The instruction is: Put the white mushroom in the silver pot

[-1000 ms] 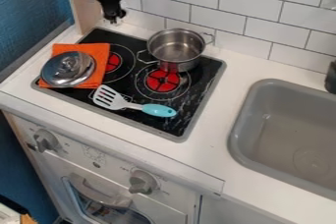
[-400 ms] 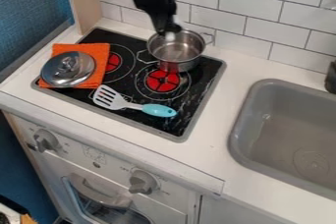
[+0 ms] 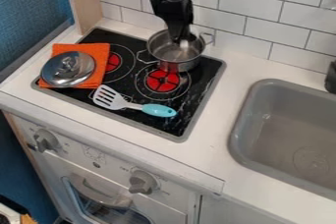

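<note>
One white mushroom (partly hidden), held by end effector.

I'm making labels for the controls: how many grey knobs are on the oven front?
2: one knob sits near the front's left end, up and left of the door handle; the other knob is right of that handle.

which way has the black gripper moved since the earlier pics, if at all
Yes, the black gripper went right and down in the view: first up and left of the silver pot, now at its opening.
</note>
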